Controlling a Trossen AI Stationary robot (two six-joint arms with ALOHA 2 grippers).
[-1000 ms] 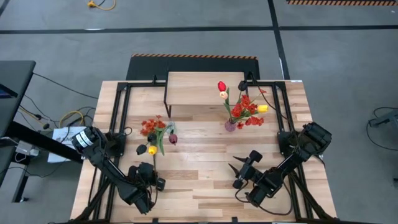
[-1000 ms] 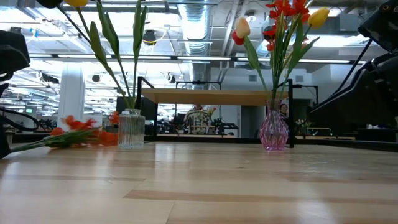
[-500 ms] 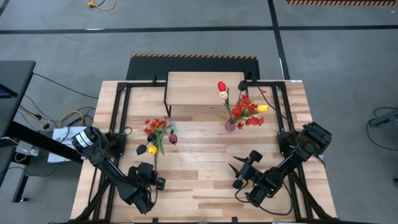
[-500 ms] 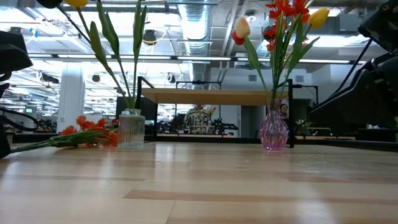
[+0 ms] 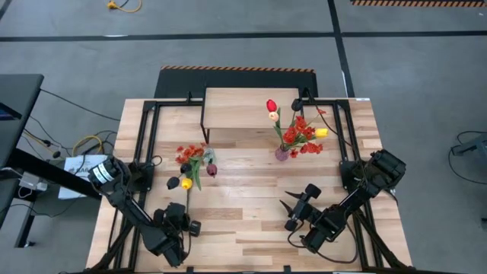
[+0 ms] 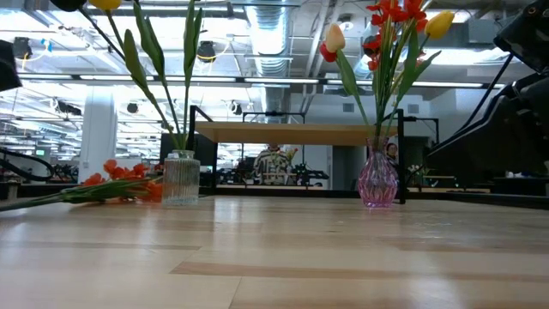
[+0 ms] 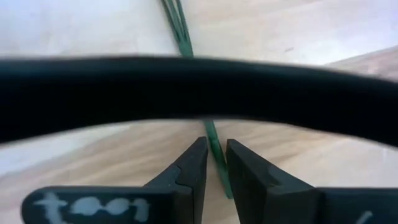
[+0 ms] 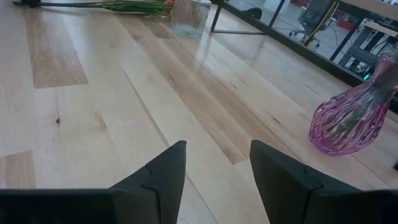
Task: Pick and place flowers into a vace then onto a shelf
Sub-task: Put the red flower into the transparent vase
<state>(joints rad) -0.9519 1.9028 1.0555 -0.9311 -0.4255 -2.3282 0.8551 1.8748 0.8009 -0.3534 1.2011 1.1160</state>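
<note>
A spray of red-orange flowers [image 5: 189,154] lies on the table beside a clear ribbed vase [image 6: 180,178], which holds a yellow tulip [image 5: 186,183] and a maroon tulip [image 5: 211,170]. The spray's green stem [image 6: 51,199] runs toward the near left. My left gripper [image 7: 216,163] is there, shut on the stem; in the high view my left gripper [image 5: 183,219] stands near the front left. A pink vase [image 5: 281,154] of flowers stands by the shelf [image 5: 251,108]. My right gripper [image 8: 214,155] waits open at the near right. My left gripper pinches the spray's thin stem [image 7: 214,146] between its two fingers, close to the stem's cut end [image 7: 225,191]. The fingers slant down from above and the stem runs on away from them. The blossom end [image 6: 120,182] rests on the table by the clear vase.
The shelf's black legs [image 6: 196,150] stand right behind the clear vase. Black frame rails [image 5: 148,137] run along both table sides. Bare wood lies between the two arms in the table's middle and near part [image 5: 243,217].
My left gripper has gone a little toward the table's near left corner, keeping its hold on the stem. The spray has been dragged along with it: its blossom end has shifted slightly on the table beside the clear vase.
</note>
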